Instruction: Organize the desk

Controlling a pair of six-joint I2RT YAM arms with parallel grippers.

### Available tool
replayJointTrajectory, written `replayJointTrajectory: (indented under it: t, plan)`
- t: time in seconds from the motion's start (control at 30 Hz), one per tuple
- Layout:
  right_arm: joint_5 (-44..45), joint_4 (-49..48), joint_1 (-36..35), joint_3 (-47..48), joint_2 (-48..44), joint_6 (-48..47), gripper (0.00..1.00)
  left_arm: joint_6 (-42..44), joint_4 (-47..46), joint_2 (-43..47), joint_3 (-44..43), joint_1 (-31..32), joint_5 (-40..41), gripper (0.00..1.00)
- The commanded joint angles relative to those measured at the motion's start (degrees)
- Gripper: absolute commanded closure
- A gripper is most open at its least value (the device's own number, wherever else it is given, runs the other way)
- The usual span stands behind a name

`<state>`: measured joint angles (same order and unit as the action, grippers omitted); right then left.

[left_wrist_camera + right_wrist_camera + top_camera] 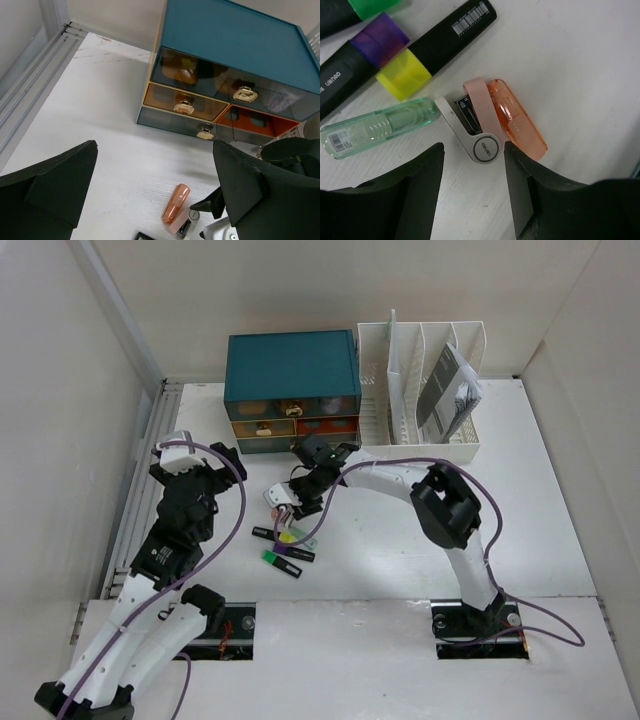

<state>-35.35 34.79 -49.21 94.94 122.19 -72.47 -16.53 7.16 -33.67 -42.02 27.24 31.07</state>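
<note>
1. The desk [560,520] spreads out under and in front of the teal drawer box [292,362]; we judge the tidying barely begun.
2. That drawer box stands at the back, its right-hand orange drawer pulled open.
3. Just right of the box, the white file rack [372,390] already holds a dark booklet [447,390].
4. Front-left of the box, the left gripper [155,165] hovers with its jaws spread wide and nothing between them.
5. Directly before the box, the right gripper [473,150] straddles a small stapler's hinge end, jaws about half apart; we cannot tell whether they grip.
6. Highlighters [402,72] and a clear green tube [385,125] lie loose in front of the box, not yet put away.
7. The peach stapler [517,120] lies beside them, on the surface.
</note>
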Motion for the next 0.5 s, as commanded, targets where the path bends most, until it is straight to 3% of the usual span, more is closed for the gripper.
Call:
replayJointTrajectory:
  t: [0.0, 0.47]
  plan:
    - [0.1, 2.1, -0.2, 4.1, 1.4, -1.5, 0.43, 0.7, -1.9, 1.1, 0.0, -0.1, 0.0, 0.01]
    - [5.2, -1.5, -1.3, 5.9, 3.8, 4.3, 0.43, 0.7, -2.4, 1.1, 0.0, -0.1, -1.1, 0.01]
